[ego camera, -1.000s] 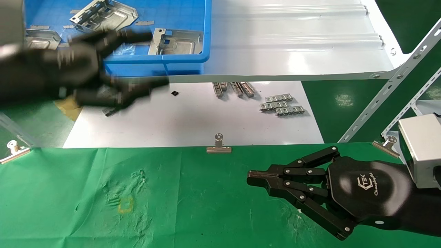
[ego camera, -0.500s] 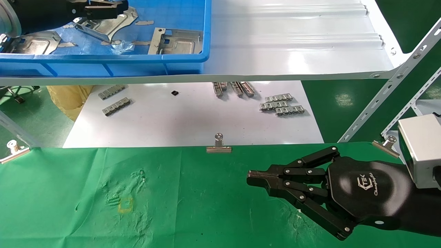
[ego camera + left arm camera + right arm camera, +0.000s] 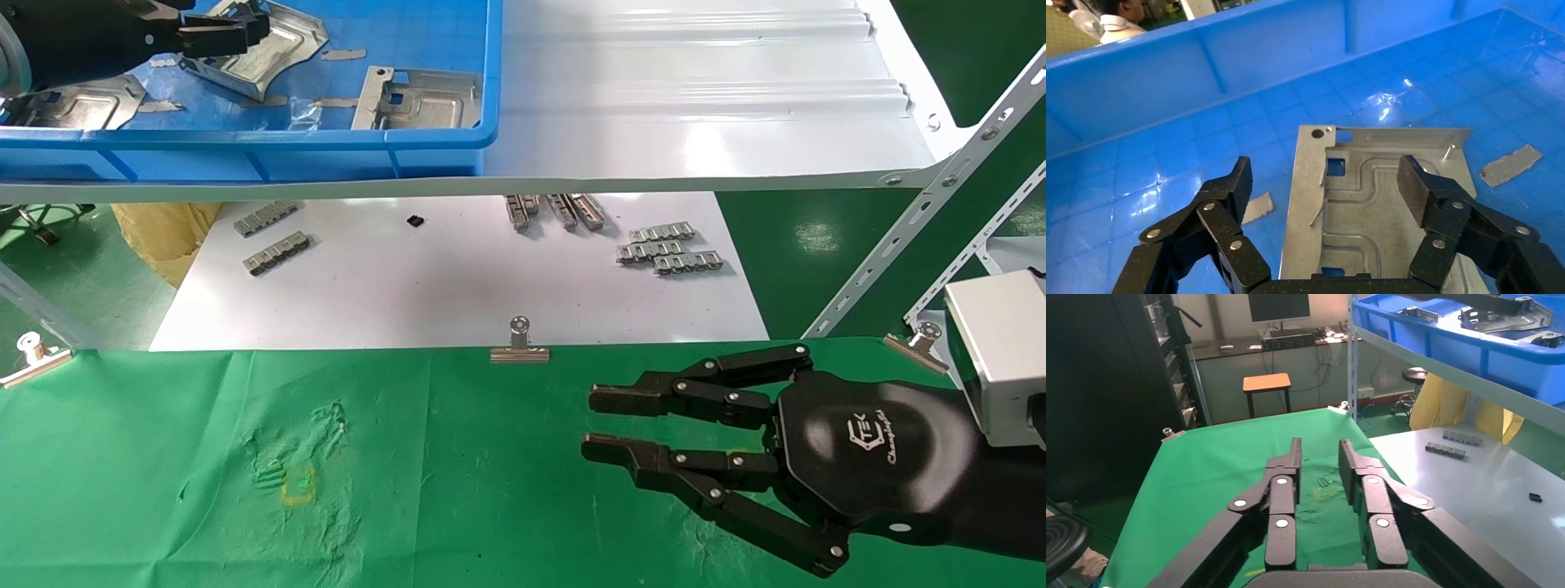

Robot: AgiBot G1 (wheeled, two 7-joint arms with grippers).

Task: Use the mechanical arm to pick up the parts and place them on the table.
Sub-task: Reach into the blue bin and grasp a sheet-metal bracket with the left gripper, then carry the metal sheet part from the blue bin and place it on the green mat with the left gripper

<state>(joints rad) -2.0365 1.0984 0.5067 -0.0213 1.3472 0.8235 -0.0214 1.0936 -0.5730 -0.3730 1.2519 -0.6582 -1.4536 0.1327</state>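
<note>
Nearest, over the green cloth of the worktop [image 3: 458, 474]: right hand [image 3: 586, 425], hovering high, fingers [image 3: 654, 400] parted by a narrow gap, nothing between them, tips pointing toward the robot's left. Glossy palm with white logo behind the fingers, silver-grey wrist block at the far right edge. In the right wrist view, same hand [image 3: 1320, 452] with its two fingers apart and empty above the cloth. A small yellow square outline [image 3: 297, 484] on the wrinkled cloth, well apart from that hand.

At the far edge of the cloth, a silver binder clip [image 3: 519, 345] in the middle, another [image 3: 33, 358] at the left.

Beyond, on the white board [image 3: 458, 286]: small ridged metal strips [image 3: 670, 251] to the right, more strips [image 3: 274, 233] to the left.

Farther and higher, on the white shelf [image 3: 703, 122]: blue crate [image 3: 392, 147] holding the parts. One part [image 3: 417, 100] flat near the crate's right wall, another [image 3: 69, 91] at the left. Farthest, left hand [image 3: 221, 33] inside the crate, spread wide right over a third part [image 3: 278, 41]. In the left wrist view, left hand [image 3: 1324, 187] with fingers [image 3: 1236, 184] open on either side of that part [image 3: 1370, 202], pads not closed on it; part lying flat on the blue crate floor [image 3: 1229, 128].
</note>
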